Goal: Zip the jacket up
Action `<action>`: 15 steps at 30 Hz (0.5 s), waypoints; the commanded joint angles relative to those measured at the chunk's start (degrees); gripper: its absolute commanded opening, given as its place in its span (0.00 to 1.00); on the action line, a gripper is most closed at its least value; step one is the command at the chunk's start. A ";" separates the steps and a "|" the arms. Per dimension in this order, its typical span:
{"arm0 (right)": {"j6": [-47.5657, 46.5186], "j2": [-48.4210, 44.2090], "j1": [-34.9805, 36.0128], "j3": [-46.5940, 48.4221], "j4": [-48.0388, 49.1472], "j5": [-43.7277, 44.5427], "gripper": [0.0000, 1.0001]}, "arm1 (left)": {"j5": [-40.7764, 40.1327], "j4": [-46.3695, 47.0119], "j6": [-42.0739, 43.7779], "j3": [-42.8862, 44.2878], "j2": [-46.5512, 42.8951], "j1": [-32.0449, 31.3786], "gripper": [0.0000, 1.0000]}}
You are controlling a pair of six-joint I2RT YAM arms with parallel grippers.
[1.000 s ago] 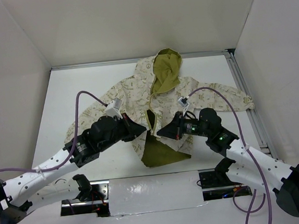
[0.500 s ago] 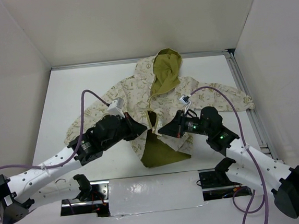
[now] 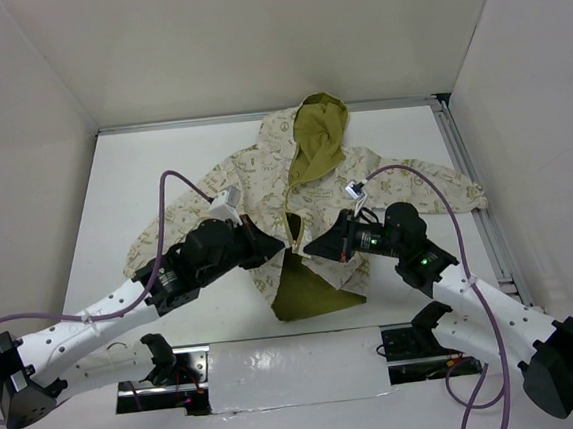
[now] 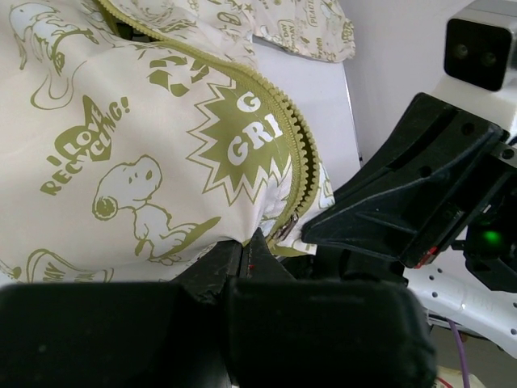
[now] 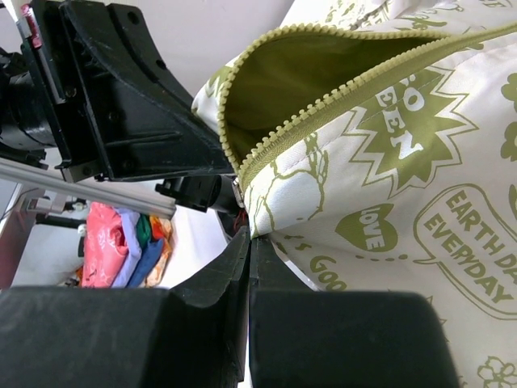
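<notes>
**Cream and olive on a white table**

The jacket [image 3: 253, 177] is cream, printed all over in olive green: a cartoon beagle, starburst badges with cream lettering, hearts, speech bubbles and slogans. The inside of its hood [image 3: 317, 131] is plain olive green, and the exposed lining [image 3: 308, 291] is the same olive. The zipper [image 4: 300, 166] has olive-green teeth and tape. The left gripper [image 3: 269, 244] and right gripper [image 3: 314, 245] are matte black. The left arm [image 3: 76, 328] and right arm [image 3: 486, 312] are white with black joints, and a green light [image 3: 423, 260] glows on the right one. The cables [image 3: 169, 175] are purple. The table [image 3: 142, 167] is white and the walls [image 3: 251, 37] are pale off-white. In the right wrist view, a heap of cloth [image 5: 121, 242] shows pink, blue and green.
</notes>
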 commanded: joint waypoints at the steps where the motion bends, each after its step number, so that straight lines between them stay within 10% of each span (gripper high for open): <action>1: 0.73 -0.40 -0.70 0.17 5.04 -0.09 0.00 | 1.62 5.45 2.00 -0.17 -0.81 0.01 0.00; 15: 1.26 -1.28 -1.75 1.05 5.58 -0.87 0.00 | 2.93 2.90 3.76 -1.23 -1.16 -0.08 0.00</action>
